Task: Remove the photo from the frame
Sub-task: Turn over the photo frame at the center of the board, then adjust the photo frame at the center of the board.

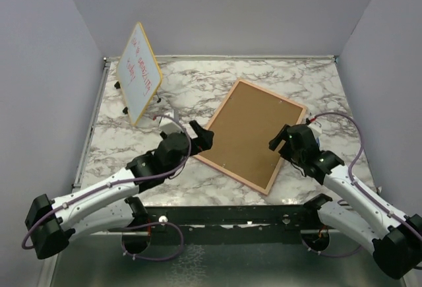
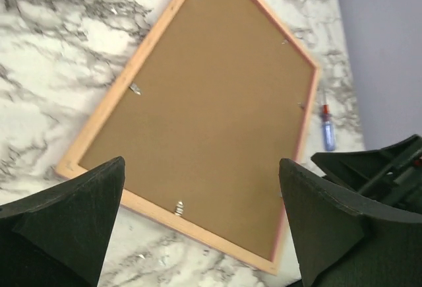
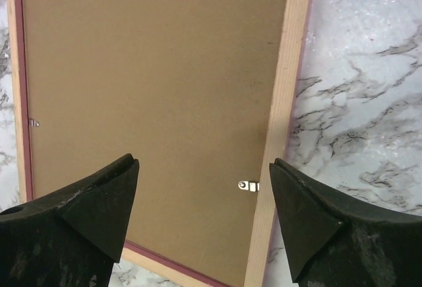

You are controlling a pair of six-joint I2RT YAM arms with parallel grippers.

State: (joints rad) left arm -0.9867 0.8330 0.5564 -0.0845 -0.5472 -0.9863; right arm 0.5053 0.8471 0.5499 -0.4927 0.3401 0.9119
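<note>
The frame (image 1: 249, 134) lies face down on the marble table, brown fibreboard back up, turned at an angle between the two arms. The photo is hidden beneath the back. My left gripper (image 1: 201, 136) hovers open over the frame's left corner. In the left wrist view the frame (image 2: 211, 109) fills the gap between the open left gripper (image 2: 202, 165), with a metal clip (image 2: 178, 208) on the near edge. My right gripper (image 1: 280, 140) is open above the frame's right edge. In the right wrist view the right gripper (image 3: 204, 165) straddles a clip (image 3: 248, 185) on the frame (image 3: 151, 69), holding nothing.
A yellow-edged whiteboard (image 1: 138, 72) with red writing stands propped at the back left. A small blue and red screwdriver (image 2: 328, 128) lies on the table beyond the frame's right edge. Grey walls enclose the table on three sides.
</note>
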